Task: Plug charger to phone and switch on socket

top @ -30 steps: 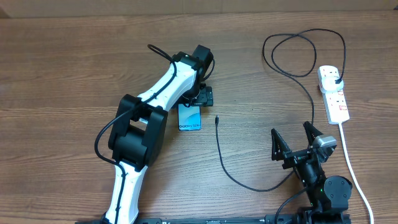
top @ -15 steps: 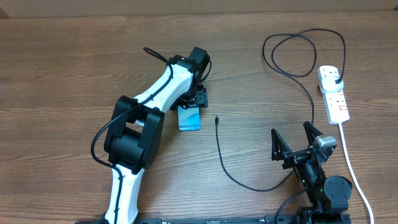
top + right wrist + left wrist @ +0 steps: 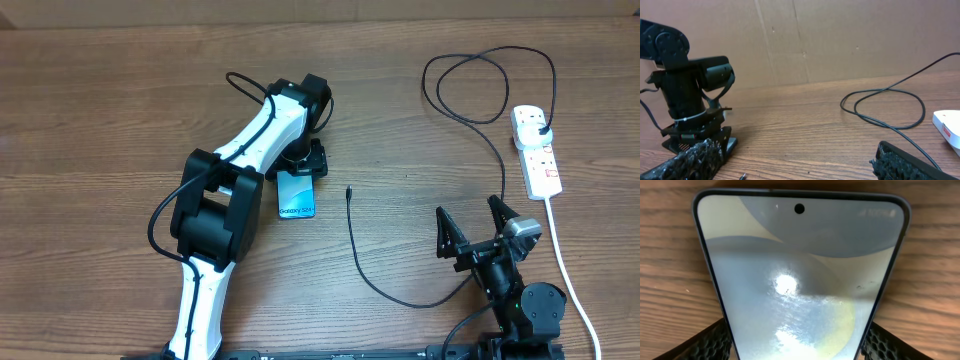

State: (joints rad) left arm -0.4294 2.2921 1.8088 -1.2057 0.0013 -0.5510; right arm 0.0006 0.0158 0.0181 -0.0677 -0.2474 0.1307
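The phone (image 3: 297, 197) lies flat on the wooden table with its light-blue screen up. My left gripper (image 3: 303, 163) is shut on its far end. In the left wrist view the phone (image 3: 800, 270) fills the frame, with my left gripper's (image 3: 797, 342) fingers against both its side edges. The charger cable (image 3: 372, 282) is black. Its connector tip (image 3: 348, 189) lies free on the table to the right of the phone, and its plug (image 3: 540, 126) sits in the socket (image 3: 540, 165), a white power strip with red switches. My right gripper (image 3: 476, 226) is open and empty, near the front edge.
The charger cable forms a loop (image 3: 480, 85) at the back right, also in the right wrist view (image 3: 880, 107). The strip's thick white cord (image 3: 565, 270) runs toward the front right edge. A cardboard wall (image 3: 840, 40) stands behind the table.
My left gripper has moved a little to the left and toward the front, dragging the phone with it. The right arm and the cable have not moved.
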